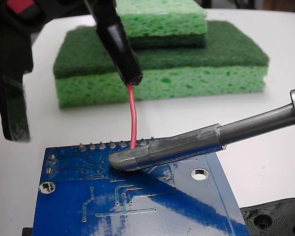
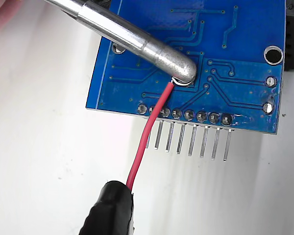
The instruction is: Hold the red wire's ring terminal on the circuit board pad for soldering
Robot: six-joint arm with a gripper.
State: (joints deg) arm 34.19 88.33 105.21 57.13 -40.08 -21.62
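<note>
The gripper (image 1: 130, 73) clamps the black sleeve (image 2: 110, 208) of the light, springy red wire (image 2: 149, 134), whose ring terminal (image 2: 180, 82) sits under the soldering iron tip (image 2: 179, 66) on the circuit board (image 2: 235, 54).

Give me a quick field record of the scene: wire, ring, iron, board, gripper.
red wire: runs from the black sleeve up onto the circuit board
ring terminal: on the board, mostly covered by the iron tip
soldering iron: tip resting on the ring
pad: hidden under the tip
sponges: stacked behind the board, fixed view
gripper: fingers not clearly visible
</note>
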